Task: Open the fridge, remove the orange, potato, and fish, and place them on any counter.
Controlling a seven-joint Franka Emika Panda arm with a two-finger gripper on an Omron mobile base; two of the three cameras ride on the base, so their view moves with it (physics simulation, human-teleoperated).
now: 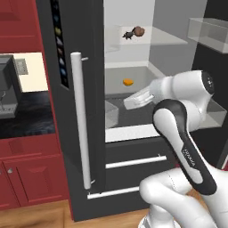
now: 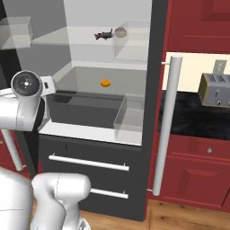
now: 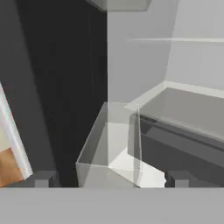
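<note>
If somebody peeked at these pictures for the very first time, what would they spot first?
Probably the big white robot arm reaching into the open fridge, its end effector open and holding nothing. Next, the bright orange sitting alone on the lower shelf. Above it, on the glass shelf, the brown potato and little dark fish lie close together.

Both base views flank arm, share open fridge [image 1: 133, 67]; hand view close inside.
</note>
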